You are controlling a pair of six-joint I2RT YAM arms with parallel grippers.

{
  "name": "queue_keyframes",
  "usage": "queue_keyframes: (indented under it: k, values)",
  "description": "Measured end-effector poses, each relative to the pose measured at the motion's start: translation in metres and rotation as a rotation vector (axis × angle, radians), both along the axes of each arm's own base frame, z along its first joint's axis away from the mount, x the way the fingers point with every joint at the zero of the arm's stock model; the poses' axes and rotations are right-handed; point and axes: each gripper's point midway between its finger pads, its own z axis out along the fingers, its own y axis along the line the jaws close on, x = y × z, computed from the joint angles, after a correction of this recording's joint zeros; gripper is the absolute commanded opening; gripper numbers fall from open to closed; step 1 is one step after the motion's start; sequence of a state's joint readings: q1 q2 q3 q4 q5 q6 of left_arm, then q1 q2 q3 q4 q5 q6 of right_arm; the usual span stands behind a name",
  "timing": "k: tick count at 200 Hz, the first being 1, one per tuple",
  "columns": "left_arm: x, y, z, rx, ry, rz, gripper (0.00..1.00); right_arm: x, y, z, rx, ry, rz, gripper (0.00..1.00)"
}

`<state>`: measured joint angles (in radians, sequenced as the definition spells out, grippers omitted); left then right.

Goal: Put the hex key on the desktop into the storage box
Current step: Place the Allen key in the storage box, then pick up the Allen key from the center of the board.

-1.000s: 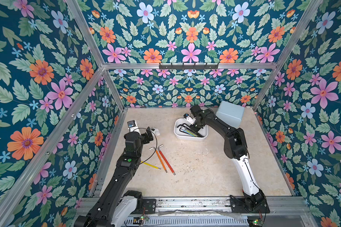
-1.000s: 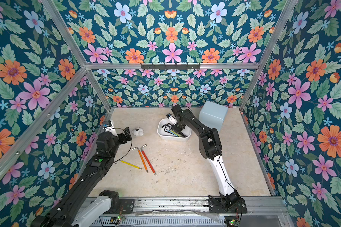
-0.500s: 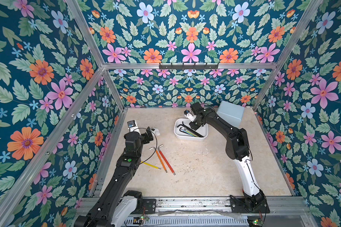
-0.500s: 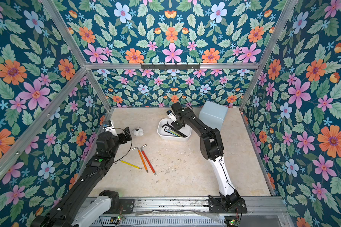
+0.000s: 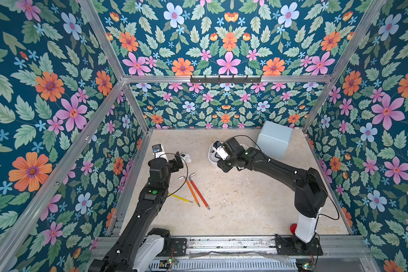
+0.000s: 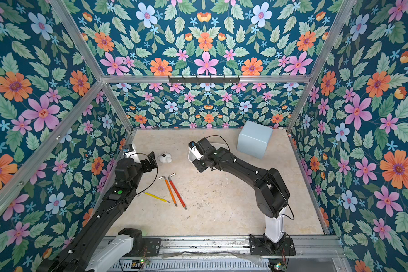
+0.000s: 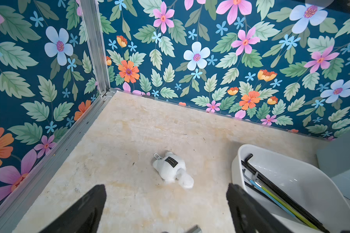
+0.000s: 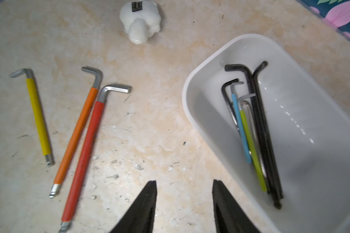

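Right wrist view: the right pincer (image 8: 184, 181) has its two black jaws apart with nothing between them. It hangs over a bare patch of the beige, stone-look table (image 8: 150, 131), between the loose keys and the shallow white plastic storage box (image 8: 192, 94). Three keys lie flat on the table outside the box. The yellow-sleeved hex key (image 8: 38, 119) lies apart from the other two. The orange-sleeved hex key (image 8: 77, 133) and the red-sleeved hex key (image 8: 85, 153) lie side by side, almost touching.

Inside the box, several black hex keys (image 8: 261, 131), a blue-sleeved hex key (image 8: 240, 129) and a green-sleeved hex key (image 8: 253, 153) lie bunched lengthwise. A small white plush toy (image 8: 139, 20) sits on the table beyond the loose keys.

In the left wrist view the left pincer (image 7: 166, 185) is spread wide and empty above the table, near the toy. In both top views a pale blue cube-shaped box (image 5: 275, 139) stands near the storage box.
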<state>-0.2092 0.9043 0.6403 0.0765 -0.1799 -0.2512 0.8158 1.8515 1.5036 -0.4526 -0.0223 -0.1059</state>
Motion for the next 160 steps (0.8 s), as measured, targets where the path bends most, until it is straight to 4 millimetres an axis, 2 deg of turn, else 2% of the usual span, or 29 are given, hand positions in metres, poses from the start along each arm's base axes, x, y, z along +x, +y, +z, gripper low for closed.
queue_keyframes:
  k: [44,60,87,129,160]
  values:
    - [-0.001,-0.001,0.001,-0.005,-0.004,-0.003,0.99,-0.062,0.038,-0.028,0.085,0.084,-0.034,0.49]
    - [-0.001,-0.001,0.002,-0.006,-0.007,-0.003,0.99,-0.076,0.051,-0.043,0.088,0.115,-0.049,0.48]
    - [-0.001,-0.002,0.002,-0.008,-0.007,-0.01,0.99,-0.081,0.066,-0.069,0.072,0.152,-0.114,0.48]
    - [-0.001,-0.002,0.003,-0.008,-0.01,-0.011,0.99,-0.092,0.104,-0.086,0.041,0.149,-0.114,0.47]
    - [-0.002,-0.002,0.002,-0.008,-0.009,-0.01,0.99,-0.089,0.105,-0.1,-0.004,0.15,-0.148,0.46]
